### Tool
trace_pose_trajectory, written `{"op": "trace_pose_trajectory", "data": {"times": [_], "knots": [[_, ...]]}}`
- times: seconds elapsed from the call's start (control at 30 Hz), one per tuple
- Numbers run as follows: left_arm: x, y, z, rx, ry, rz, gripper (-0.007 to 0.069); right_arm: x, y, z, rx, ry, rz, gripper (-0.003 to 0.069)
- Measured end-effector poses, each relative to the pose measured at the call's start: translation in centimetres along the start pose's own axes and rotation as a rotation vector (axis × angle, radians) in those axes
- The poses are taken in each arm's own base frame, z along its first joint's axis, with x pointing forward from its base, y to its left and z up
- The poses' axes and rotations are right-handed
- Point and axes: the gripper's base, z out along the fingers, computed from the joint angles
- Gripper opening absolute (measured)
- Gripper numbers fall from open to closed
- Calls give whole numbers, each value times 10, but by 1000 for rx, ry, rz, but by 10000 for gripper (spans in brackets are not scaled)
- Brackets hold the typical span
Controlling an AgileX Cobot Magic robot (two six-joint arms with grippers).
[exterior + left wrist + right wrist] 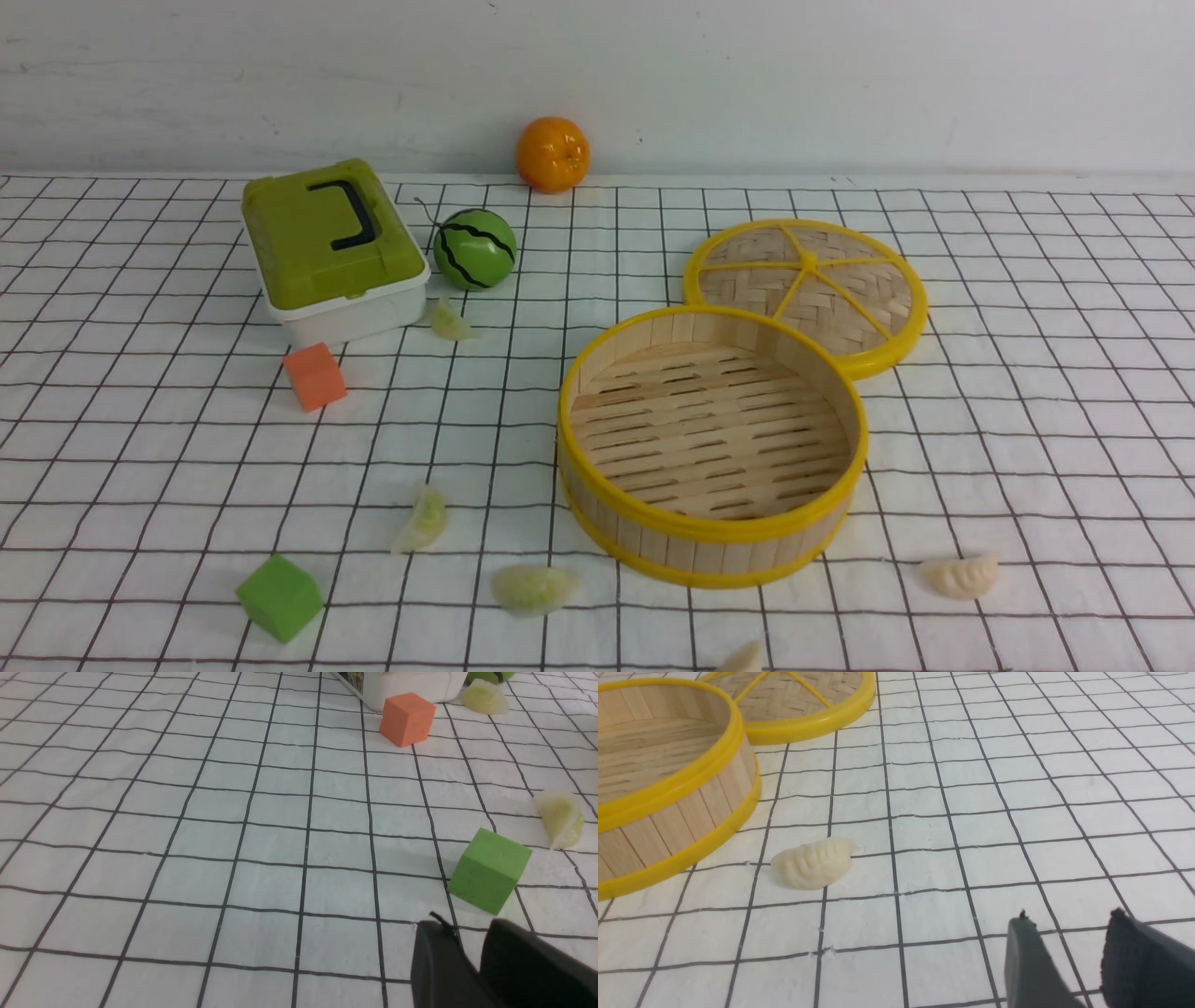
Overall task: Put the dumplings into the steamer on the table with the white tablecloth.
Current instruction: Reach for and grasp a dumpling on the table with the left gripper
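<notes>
We see a surface (1027, 420) covered by a white tablecloth (140, 448) with a thin black grid. The steamer (691, 555) stands right of centre, its woven lid (840, 308) lying flat and touching its far side.

All five dumplings lie on the cloth outside the steamer. To its left, a far green dumpling (451, 320) sits just beside a green lidded box (329, 245). A middle green dumpling (422, 519) and a near green dumpling (533, 589) lie closer to us. A white dumpling (960, 575) rests near the steamer's right front. Another white dumpling (744, 659) is cut off by the bottom edge.

The left claw (469, 926) hangs near a green cube (488, 871), its fingers slightly parted and holding nothing. The right claw (1069, 917) is spread wider and also holds nothing.
</notes>
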Motion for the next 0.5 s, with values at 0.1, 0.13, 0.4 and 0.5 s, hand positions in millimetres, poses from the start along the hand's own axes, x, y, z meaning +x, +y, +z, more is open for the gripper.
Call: {"op": "trace_pose_trajectory", "data": {"times": [0.1, 0.13, 0.4, 0.5], "knots": [[0, 0, 0, 0, 0, 1, 142, 0, 0, 0, 0, 0, 0, 240], [0, 0, 0, 0, -4, 1, 142, 0, 0, 0, 0, 0, 0, 240], [-11, -3, -1, 38, -116, -95, 146, 0, 0, 0, 0, 0, 0, 240], [-14, -5, -1, 73, -147, -221, 146, 0, 0, 0, 0, 0, 1, 240]]}}
